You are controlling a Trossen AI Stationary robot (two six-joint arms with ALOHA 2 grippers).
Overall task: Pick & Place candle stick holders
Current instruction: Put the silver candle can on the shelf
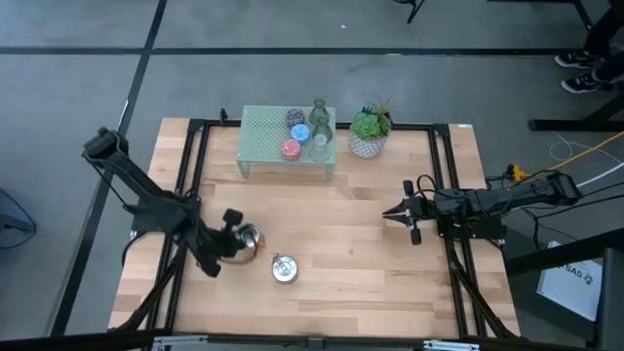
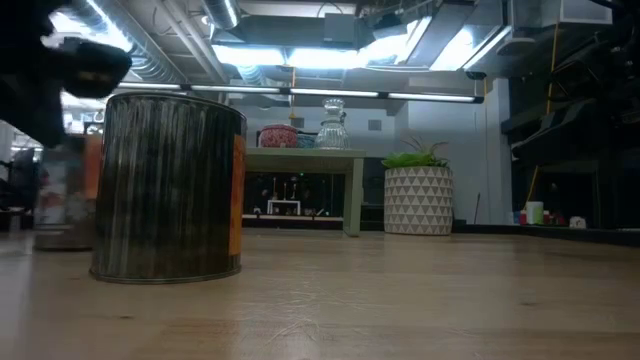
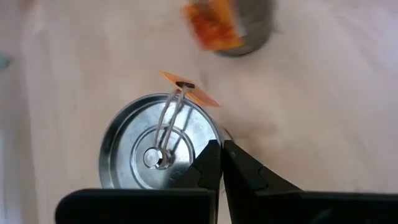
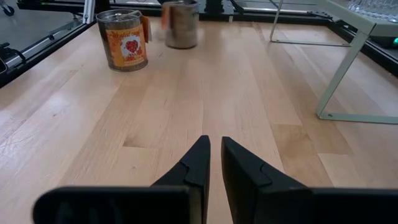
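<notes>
**Left arm takes a silver holder by the rim**

Because its thin wall offers the only easy purchase, the left gripper (image 3: 221,163) has pinched shut on the rim of a silver holder (image 3: 155,146), near the table's (image 1: 390,283) front left. A second silver holder (image 1: 284,269) stands just beside it. Other holders (image 1: 299,135) sit on the green stand (image 1: 261,132) by the plant (image 1: 370,130), probably the destination. The right gripper (image 4: 214,163) waits nearly closed, holding nothing.
</notes>
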